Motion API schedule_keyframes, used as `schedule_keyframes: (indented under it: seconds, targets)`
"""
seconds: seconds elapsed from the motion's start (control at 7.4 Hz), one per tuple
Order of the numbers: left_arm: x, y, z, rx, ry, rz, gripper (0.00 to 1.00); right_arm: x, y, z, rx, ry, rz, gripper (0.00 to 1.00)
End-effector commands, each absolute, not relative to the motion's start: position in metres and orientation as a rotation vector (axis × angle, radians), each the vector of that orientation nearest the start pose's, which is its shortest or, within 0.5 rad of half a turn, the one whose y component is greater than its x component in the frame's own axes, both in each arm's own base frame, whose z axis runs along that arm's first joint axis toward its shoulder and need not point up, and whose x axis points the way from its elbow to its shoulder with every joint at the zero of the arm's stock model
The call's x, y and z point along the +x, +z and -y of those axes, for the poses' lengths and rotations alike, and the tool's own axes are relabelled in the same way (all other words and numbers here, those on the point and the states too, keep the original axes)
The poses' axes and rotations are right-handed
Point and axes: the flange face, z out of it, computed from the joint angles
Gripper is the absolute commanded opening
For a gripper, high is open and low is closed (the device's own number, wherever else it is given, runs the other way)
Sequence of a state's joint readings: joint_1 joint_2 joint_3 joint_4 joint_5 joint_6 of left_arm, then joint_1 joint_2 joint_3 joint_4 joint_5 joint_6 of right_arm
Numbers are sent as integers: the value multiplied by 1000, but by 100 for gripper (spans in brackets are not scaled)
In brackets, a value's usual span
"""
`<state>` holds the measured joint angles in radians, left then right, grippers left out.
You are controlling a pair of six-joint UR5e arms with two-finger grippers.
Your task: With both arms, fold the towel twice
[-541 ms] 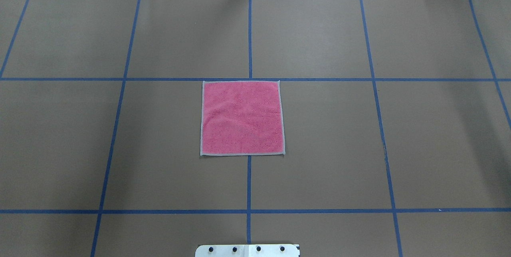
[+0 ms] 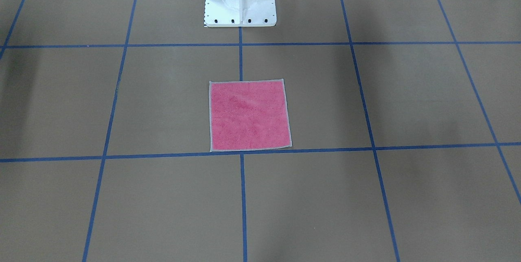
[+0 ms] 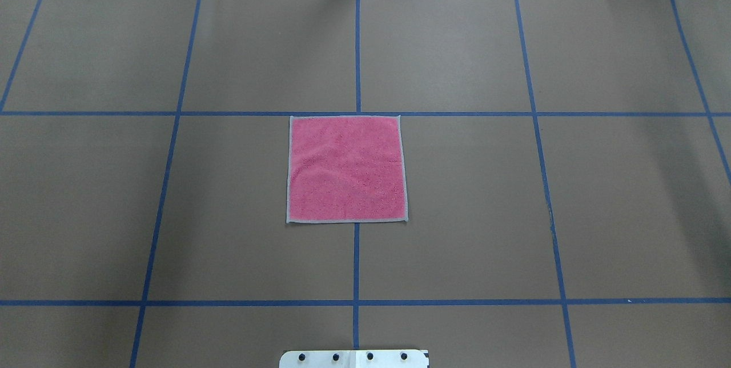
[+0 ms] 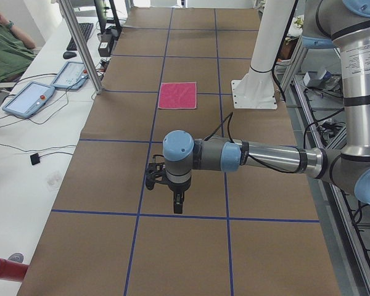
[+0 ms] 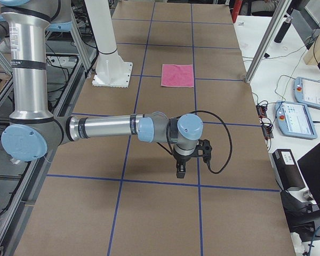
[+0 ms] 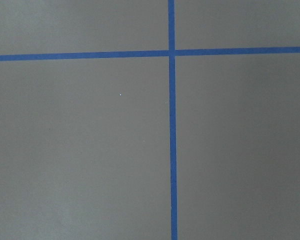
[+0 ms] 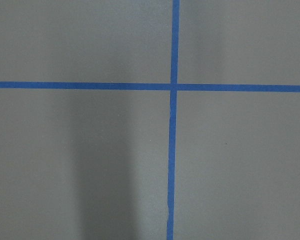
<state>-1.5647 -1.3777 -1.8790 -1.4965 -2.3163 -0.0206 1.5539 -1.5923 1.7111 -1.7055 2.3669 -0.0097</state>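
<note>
Plainly, no fold yet: towel (image 3: 346,169) lies flat mid-frame; my left gripper (image 4: 177,207) and right gripper (image 5: 180,171), open or closed, I cannot tell.

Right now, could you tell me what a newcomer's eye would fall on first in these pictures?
The pink towel stands out, lying flat and unfolded at the middle of the brown table with its blue tape grid. Next come the left arm and right arm, each stretched over a table end far from the towel, with the left claw and right claw pointing down.
</note>
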Motion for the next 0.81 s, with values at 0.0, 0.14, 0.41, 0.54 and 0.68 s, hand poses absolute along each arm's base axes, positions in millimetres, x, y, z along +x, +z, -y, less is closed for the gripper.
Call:
schedule_keyframes:
  seconds: [0.0,0.14,0.41,0.54,0.68]
  targets:
    - [-63,601,412,31,1,-747,100,54,603,481,1,-29,796,100]
    - [-59,591,415,40,5,-796,100,54,601,482,6,-32,796,100]
    - [-54,554,436,150,62,-852,100,41,564,500,116,-104,788,100]
    - [-52,546,441,178,68,-851,100,32,558,505,137,-131,791,100]
    - [-33,505,472,188,29,-869,100,27,549,512,197,-120,797,100]
